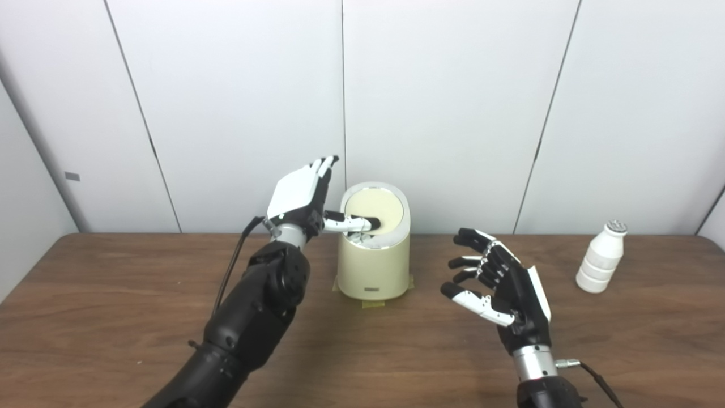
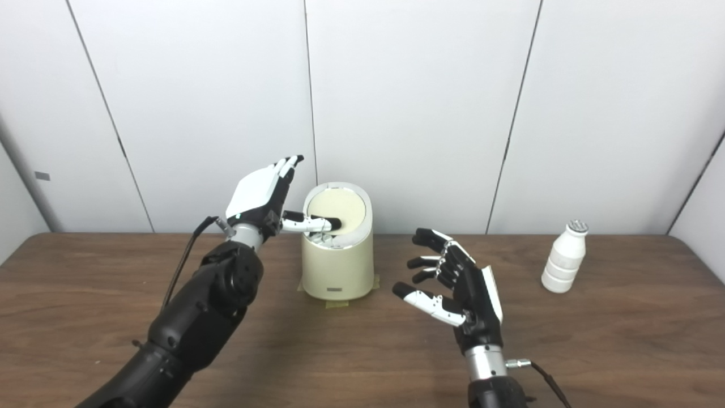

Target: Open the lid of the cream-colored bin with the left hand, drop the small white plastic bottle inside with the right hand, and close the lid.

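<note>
The left hand point(image 1: 303, 195), white-backed with black-tipped white fingers, is raised just left of the cream-colored cylindrical plastic bin point(image 1: 374, 249), its fingers held straight and together, pointing up and away toward the far wall, while its thumb point(image 1: 351, 222) reaches sideways to the right and lies across the near left part of the bin's cream lid point(image 1: 376, 208); it grips nothing, and whether the thumb tip presses the lid or only hangs over it cannot be told. The lid sits inside a pale grey rim, and a dark gap shows under the thumb at the near edge, so it seems tipped slightly inward there, though this is hard to judge. The bin stands upright on the dark brown wooden table point(image 1: 113, 294), toward its far edge and a little left of centre, with bits of yellowish tape point(image 1: 372, 304) at its base. The right hand point(image 2: 453, 289) hovers above the table nearer the robot and to the right of the bin, palm turned left, fingers spread and loosely curled, empty. The small white ribbed plastic bottle point(image 2: 563, 258) with a silvery cap stands upright far to the right, well apart from that hand and from the bin. Behind the table rises a wall of plain white panels point(image 1: 453, 102).
</note>
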Robot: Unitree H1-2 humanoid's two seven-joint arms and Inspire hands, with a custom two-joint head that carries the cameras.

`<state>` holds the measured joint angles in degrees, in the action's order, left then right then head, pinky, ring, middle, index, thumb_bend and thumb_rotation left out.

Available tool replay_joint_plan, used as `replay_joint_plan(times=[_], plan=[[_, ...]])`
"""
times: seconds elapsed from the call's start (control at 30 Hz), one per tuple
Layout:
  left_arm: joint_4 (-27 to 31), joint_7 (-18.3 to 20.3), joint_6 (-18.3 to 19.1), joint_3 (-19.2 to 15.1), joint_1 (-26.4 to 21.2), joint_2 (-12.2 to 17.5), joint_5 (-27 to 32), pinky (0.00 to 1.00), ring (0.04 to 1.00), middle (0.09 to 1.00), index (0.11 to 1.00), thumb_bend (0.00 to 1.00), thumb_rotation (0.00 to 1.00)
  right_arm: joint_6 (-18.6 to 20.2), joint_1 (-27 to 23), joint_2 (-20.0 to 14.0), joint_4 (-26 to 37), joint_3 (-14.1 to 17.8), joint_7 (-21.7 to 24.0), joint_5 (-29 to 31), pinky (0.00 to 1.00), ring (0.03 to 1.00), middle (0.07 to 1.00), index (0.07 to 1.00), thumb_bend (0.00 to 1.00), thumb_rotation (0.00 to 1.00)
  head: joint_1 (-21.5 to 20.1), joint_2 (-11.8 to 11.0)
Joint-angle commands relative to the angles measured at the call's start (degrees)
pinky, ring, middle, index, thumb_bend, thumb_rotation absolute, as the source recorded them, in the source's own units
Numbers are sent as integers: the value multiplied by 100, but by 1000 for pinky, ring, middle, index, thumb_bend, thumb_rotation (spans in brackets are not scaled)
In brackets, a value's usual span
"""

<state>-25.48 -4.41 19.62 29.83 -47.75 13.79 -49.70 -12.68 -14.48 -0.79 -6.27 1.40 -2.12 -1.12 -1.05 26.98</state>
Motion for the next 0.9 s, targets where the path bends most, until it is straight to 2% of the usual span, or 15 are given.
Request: replay_joint_plan(times=[0.0,0.03,0.07,0.17,0.37,0.5,0.6,0.7,0.77,0.87], plan=[[48,313,370,421,-302,181,-902,985,1000,1000,1000,921,61,-113,-235,0,179,0,58,110,438,579,739,725,698,251,-7,7],[75,433,489,552,-325,218,-1114,993,1000,1000,1000,918,54,-108,-231,-1,187,-3,66,120,437,579,741,723,698,248,-7,7],[86,533,580,647,-342,244,-1307,998,1000,1000,1000,844,17,-88,-227,-2,204,-8,68,120,441,580,743,725,695,252,12,15],[79,829,707,786,-372,298,-1774,1000,1000,1000,1000,767,2,-82,-227,-5,224,-18,37,64,442,577,742,727,692,262,13,18],[48,1103,715,764,-352,302,-2197,969,1000,1000,999,768,0,-123,-241,-5,199,-22,7,27,427,567,735,731,677,255,11,13],[275,1042,662,530,-250,276,-1994,951,999,1000,1000,793,0,-95,-231,-10,216,-21,54,127,433,570,739,729,684,255,11,13],[719,418,376,-181,16,77,-1189,950,998,994,997,864,118,-139,-236,-22,177,-15,43,116,438,570,742,729,673,249,14,8],[1333,-11,-167,-1131,374,-261,28,813,936,956,971,828,218,-132,-240,-21,170,-10,19,85,437,569,741,729,670,246,8,1],[1785,-69,-554,-1697,625,-469,875,683,860,913,923,779,238,-179,-244,-37,136,-14,15,65,436,568,740,732,664,246,8,1],[2364,97,-768,-2344,955,-726,1946,679,833,874,886,756,248,-176,-250,-46,129,-7,14,85,438,569,740,733,669,254,20,3]])
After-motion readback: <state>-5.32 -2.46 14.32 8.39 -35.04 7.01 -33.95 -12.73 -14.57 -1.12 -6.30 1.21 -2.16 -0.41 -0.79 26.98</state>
